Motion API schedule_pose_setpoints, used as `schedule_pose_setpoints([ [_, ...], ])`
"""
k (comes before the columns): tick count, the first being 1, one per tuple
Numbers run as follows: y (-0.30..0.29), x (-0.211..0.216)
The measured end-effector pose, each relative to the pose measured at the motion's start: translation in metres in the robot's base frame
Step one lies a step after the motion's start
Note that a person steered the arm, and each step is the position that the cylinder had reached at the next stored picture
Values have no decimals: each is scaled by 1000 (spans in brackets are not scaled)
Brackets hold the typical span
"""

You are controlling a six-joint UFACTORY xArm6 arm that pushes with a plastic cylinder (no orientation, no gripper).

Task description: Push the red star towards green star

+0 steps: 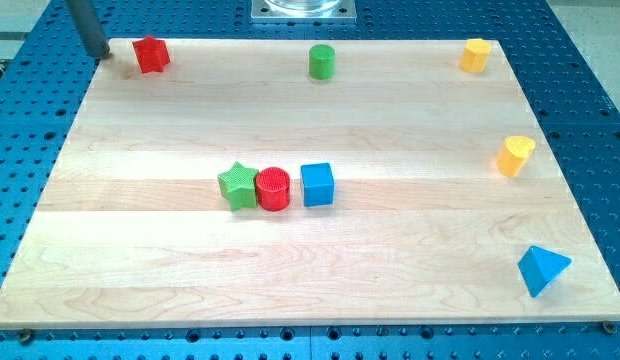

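Note:
The red star (150, 54) lies at the top left corner of the wooden board (310, 260). The green star (237, 185) lies near the board's middle, touching a red cylinder (273, 188) on its right. My tip (98, 52) stands just left of the red star, a small gap between them, at the board's top left edge.
A blue cube (317, 184) sits right of the red cylinder. A green cylinder (321, 61) is at the top middle. A yellow block (475, 55) is at the top right, another yellow block (514, 155) at the right edge, a blue triangle (541, 269) at the bottom right.

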State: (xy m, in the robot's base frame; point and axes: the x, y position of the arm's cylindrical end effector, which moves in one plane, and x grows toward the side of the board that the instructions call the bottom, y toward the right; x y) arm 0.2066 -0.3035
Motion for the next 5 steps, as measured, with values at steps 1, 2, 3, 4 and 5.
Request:
schedule_pose_setpoints([
  [1,24,-3],
  [2,73,-6],
  [3,74,-6],
  [4,75,5],
  [5,75,53],
])
